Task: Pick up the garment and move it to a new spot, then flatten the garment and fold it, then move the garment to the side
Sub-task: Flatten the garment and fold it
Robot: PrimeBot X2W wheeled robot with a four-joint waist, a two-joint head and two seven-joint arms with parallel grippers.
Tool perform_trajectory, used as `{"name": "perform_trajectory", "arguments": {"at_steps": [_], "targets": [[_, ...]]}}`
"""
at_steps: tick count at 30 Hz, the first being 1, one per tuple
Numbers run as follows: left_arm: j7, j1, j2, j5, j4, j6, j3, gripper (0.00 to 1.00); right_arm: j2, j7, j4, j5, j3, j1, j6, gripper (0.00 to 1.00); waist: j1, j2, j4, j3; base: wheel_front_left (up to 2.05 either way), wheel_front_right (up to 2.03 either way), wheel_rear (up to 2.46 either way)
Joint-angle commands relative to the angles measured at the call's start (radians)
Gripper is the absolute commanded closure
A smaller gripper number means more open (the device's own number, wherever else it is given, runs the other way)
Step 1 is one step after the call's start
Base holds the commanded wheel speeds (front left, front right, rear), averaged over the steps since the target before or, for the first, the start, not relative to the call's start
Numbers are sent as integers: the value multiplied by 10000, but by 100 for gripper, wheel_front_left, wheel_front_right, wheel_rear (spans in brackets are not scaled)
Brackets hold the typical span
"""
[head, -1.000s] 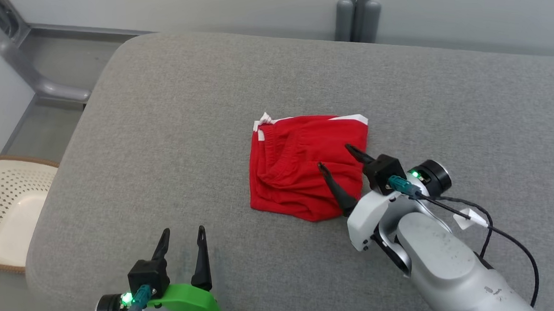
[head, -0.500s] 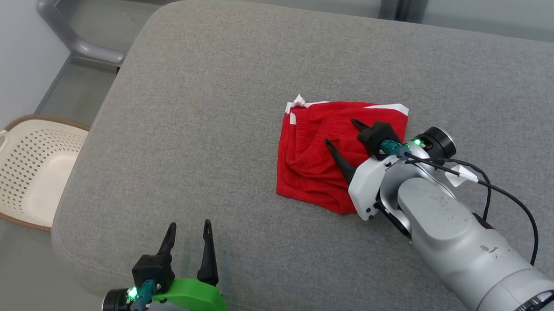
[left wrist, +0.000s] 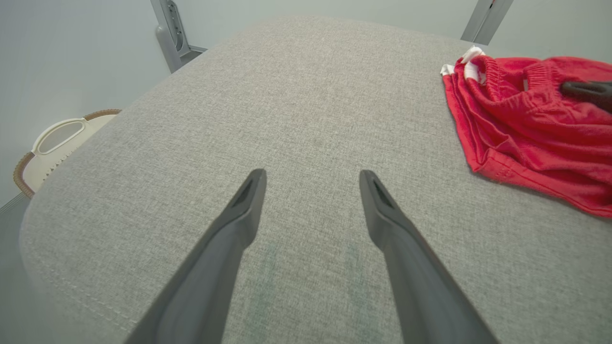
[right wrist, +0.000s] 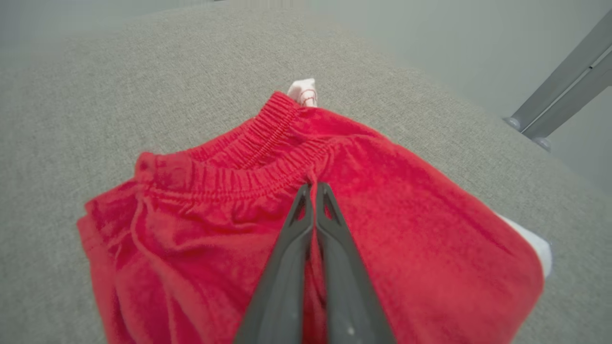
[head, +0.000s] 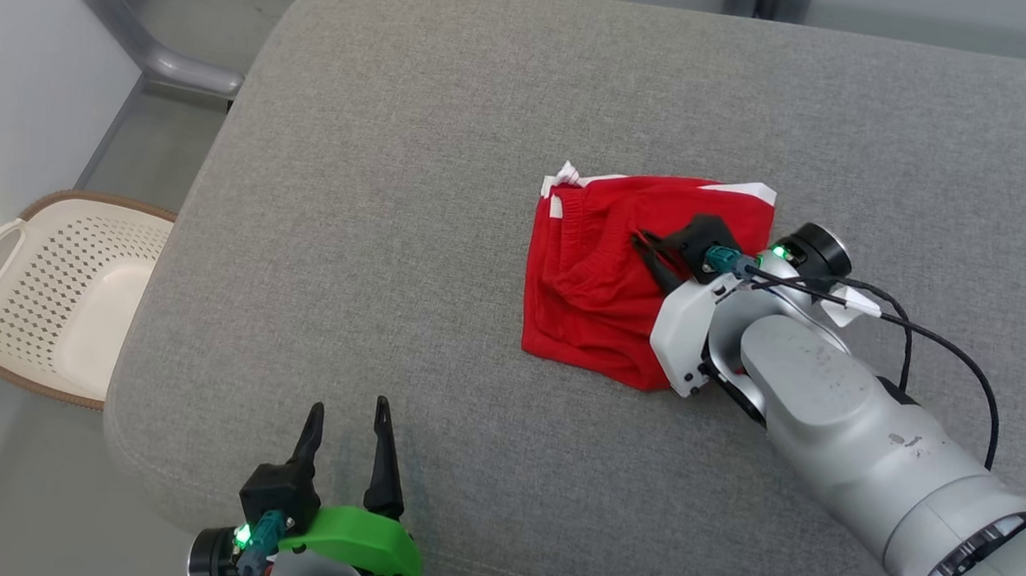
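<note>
The right hand (right wrist: pixel 314 190) pinches the red garment (right wrist: pixel 420 229), fingers pressed together, tips at the elastic waistband (right wrist: pixel 229 184); grey cushion (right wrist: pixel 95 95) stretches beyond and left of it.

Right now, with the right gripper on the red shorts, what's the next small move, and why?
Probably open the right gripper: it looks shut on the red shorts at the waistband, and they lie bunched on the grey cushion.

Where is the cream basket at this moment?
Head view, far left: the basket sits on the floor beside the grey cushion, apart from the red garment.
</note>
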Motion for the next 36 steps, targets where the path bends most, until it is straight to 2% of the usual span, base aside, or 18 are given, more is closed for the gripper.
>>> {"name": "perform_trajectory", "arguments": {"at_steps": [1,13,23,24,26,27,36], "targets": [[-22,-175,28,-63,-35,63,-10,0,-31,-133,-88,-39,30,-200,-2,100,0,0,32,15,0,0,0],[-22,-146,28,-239,-26,53,-196,0,-39,-418,-1241,260,392,-230,-2,100,0,0,539,89,0,0,0],[-22,-295,26,-373,48,122,-552,0,-50,-403,-481,-170,-219,142,-2,100,0,0,1047,307,0,0,0],[-22,-328,25,-415,68,130,-591,0,-50,-403,-330,-223,-335,145,-2,96,0,0,1073,338,0,0,0],[-22,-401,26,-444,72,147,-634,0,-43,-402,-155,-299,-525,141,-2,53,0,0,1095,386,0,0,0],[-22,-423,26,-451,65,154,-640,0,-43,-402,-120,-297,-621,141,-2,0,0,0,1093,398,0,0,0],[-22,-472,28,-367,21,198,-492,0,-45,-399,-1178,-403,-1167,417,-2,0,0,0,621,317,0,0,0]]}}
